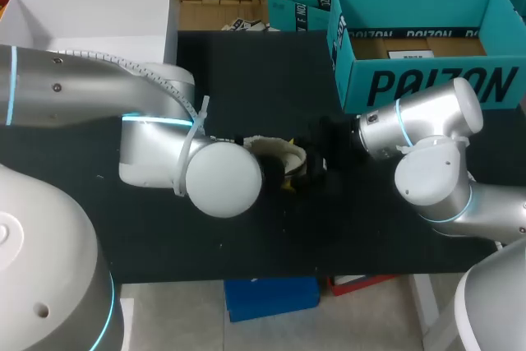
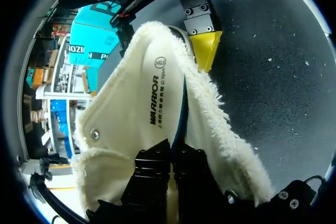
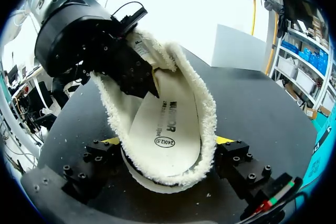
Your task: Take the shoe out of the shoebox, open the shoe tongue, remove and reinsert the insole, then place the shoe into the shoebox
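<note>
Now insole [image 3: 168, 124] pinched tight between left fingers [image 2: 152, 166]; right fingers [image 3: 236, 161] squeeze its opposite end.

The head view looks steeply down from above and behind, well off from the smooth insole [image 1: 278, 152]. The left wrist view sits right against one end of the insole, facing past it toward the teal shoebox [image 2: 97, 32]. The right wrist view, close at the opposite end, faces back toward the white box [image 3: 236, 45]. Both wrist views share the insole's printed face.
</note>
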Robot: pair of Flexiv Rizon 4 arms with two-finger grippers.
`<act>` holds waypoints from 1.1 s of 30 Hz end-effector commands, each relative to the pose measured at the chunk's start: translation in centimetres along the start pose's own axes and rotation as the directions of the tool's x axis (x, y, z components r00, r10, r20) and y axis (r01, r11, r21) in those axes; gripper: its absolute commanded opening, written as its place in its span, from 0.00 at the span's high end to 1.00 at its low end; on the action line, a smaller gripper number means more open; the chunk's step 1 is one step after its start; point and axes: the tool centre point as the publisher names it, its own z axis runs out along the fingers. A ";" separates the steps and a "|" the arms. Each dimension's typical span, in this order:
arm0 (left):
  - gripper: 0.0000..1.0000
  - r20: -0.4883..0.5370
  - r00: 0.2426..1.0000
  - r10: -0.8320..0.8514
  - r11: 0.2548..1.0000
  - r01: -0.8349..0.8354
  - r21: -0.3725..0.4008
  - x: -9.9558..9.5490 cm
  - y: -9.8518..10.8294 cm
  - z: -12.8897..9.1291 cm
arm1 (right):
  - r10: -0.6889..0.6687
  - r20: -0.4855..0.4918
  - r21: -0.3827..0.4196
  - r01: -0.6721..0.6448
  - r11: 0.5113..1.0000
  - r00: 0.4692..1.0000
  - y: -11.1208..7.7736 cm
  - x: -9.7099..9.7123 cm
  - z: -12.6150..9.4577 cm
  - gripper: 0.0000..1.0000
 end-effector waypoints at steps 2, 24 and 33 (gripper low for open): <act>1.00 -0.156 0.988 -0.013 0.995 0.028 0.099 -0.9 2.3 6.8 | 0.002 -0.001 0.000 -0.002 1.000 1.000 -0.4 -0.1 -0.1 1.00; 1.00 -0.566 0.823 0.047 0.928 0.174 0.330 -1.6 -1.2 -1.5 | 0.002 -0.001 0.000 -0.002 1.000 1.000 -0.4 -0.1 -0.1 1.00; 1.00 -0.551 0.832 0.059 0.936 0.147 0.321 -1.3 -2.2 -2.9 | 0.002 -0.001 0.000 -0.002 1.000 1.000 -0.4 -0.1 -0.1 1.00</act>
